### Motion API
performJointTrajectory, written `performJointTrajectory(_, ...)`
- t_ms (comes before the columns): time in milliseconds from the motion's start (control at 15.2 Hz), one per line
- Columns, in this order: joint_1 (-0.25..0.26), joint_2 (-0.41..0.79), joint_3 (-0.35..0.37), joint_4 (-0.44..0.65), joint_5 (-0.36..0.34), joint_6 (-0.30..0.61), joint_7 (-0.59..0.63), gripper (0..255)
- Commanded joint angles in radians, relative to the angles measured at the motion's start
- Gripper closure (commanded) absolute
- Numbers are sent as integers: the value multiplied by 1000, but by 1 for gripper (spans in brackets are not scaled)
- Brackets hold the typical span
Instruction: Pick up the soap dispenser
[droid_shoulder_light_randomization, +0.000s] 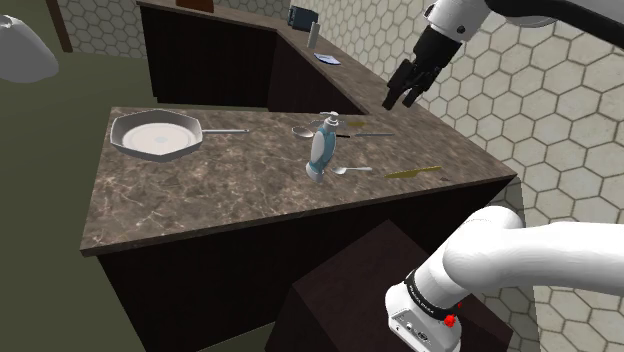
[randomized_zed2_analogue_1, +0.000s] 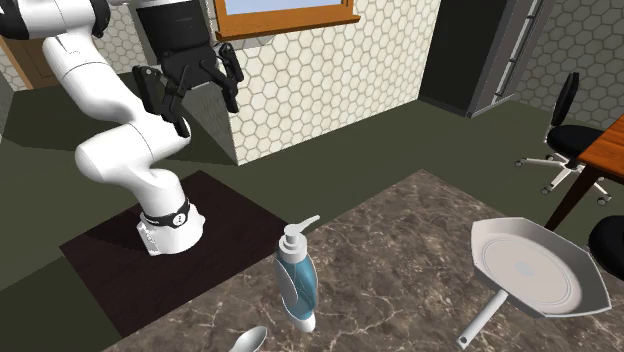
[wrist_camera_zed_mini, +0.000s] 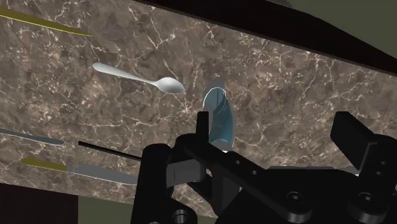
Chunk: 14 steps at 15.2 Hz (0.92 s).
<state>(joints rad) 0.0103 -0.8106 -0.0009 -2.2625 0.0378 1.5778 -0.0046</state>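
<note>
The soap dispenser is a white and blue pump bottle standing upright near the middle of the brown marble counter. It appears again on the counter and from above beside one fingertip. My black gripper hangs open well above the counter, off to the shoulder view's right of the bottle, holding nothing. In the second exterior view the gripper is high and behind the bottle, its fingers spread. Through the wrist camera the gripper straddles bare counter beside the dispenser.
A white pan sits at the counter's left end, also seen in the other exterior view. Spoons and knives lie around the bottle. A back counter carries small items. An office chair stands far off.
</note>
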Motion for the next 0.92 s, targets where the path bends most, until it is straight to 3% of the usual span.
performJointTrajectory(0, 0, 0, 0, 0, 0, 0, 0, 0)
performJointTrajectory(462, -8, 55, 46, -187, -58, 344, 1, 0)
performJointTrajectory(858, -37, 185, 88, -278, -130, 652, 29, 0)
